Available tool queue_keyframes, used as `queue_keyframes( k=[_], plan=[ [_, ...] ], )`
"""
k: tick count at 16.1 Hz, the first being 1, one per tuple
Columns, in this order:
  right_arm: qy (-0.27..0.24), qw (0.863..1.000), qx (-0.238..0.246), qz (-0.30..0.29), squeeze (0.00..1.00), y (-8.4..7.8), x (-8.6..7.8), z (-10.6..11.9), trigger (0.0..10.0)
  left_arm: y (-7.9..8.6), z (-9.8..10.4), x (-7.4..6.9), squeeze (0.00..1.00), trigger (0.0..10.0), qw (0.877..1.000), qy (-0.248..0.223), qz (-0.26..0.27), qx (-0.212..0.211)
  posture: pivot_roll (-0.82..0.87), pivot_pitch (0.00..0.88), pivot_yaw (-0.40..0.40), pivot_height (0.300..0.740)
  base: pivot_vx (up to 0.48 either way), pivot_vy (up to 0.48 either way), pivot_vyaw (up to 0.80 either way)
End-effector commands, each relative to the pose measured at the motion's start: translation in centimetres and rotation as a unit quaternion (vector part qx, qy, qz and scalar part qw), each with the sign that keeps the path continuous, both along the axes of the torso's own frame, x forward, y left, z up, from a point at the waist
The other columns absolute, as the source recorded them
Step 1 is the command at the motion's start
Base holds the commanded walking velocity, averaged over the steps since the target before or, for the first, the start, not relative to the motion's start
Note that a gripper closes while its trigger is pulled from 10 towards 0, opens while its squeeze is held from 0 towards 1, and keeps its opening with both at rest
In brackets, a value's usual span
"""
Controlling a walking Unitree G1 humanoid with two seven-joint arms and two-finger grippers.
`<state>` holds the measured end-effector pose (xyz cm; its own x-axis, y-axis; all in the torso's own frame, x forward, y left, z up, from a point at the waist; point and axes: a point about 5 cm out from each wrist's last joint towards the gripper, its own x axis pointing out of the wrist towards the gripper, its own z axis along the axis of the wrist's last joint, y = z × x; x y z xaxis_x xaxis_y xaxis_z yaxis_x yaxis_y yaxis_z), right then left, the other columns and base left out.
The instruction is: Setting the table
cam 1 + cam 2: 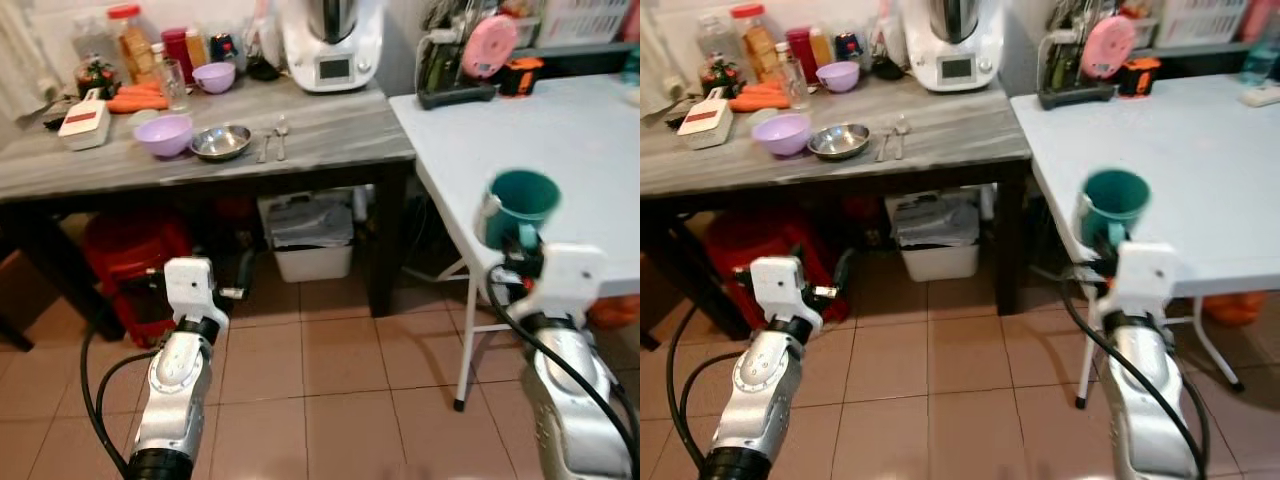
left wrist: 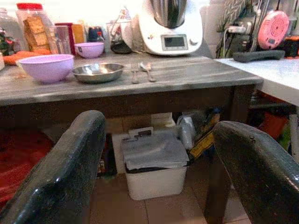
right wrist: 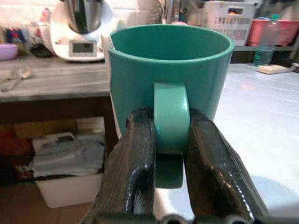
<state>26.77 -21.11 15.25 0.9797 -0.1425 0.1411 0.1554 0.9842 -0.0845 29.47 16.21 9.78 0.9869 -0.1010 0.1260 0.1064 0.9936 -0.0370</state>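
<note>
Right gripper is pinching the teal plastic mug by its handle, hovering over the white table's 7 o'clock edge. Set down here, it is risking tipping off. Left gripper, fingers spread, is idling low.

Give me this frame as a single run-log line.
right tool: shut on green mug handle, held upright at white table edge | left tool: open, idle, low before grey table | mug not yet set down

Matt green plastic mug; shiny metal bowl; grained wooden counter
</note>
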Motion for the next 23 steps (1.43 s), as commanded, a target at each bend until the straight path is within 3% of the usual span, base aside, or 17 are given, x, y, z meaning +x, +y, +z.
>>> queue_keyframes(
  k=[1,4,6,12,23],
  plan=[
    [-0.01,1.0,0.007,0.025,0.0,1.0,-0.2,0.4,10.0,1.4,0.0,-0.7,0.0,10.0,1.0,0.003,0.016,0.012,-0.09,0.014,0.066,0.74,0.0,0.45,0.0],
    [0.0,1.0,0.007,0.027,0.0,0.8,-0.9,0.1,10.0,1.9,-0.9,-2.3,0.0,10.0,0.999,0.019,0.027,0.016,-0.09,0.026,0.059,0.74,0.0,0.449,0.0],
    [0.005,0.999,0.008,0.036,0.0,1.0,-1.2,-0.1,10.0,2.0,-1.0,-2.5,0.0,10.0,0.999,0.021,0.031,0.019,-0.09,0.026,0.059,0.74,0.0,0.167,0.0],
    [0.0,0.999,0.005,0.046,0.0,1.6,-0.9,0.2,10.0,0.6,0.3,-1.5,0.0,10.0,1.0,-0.001,-0.007,0.012,-0.09,0.019,0.06,0.74,0.091,0.0,0.15],
    [0.002,0.998,-0.006,0.061,0.0,2.1,-0.5,0.2,10.0,0.0,0.5,-1.6,0.0,10.0,1.0,-0.002,-0.019,0.002,-0.09,0.024,0.058,0.74,0.312,0.0,0.04]
  ],
)
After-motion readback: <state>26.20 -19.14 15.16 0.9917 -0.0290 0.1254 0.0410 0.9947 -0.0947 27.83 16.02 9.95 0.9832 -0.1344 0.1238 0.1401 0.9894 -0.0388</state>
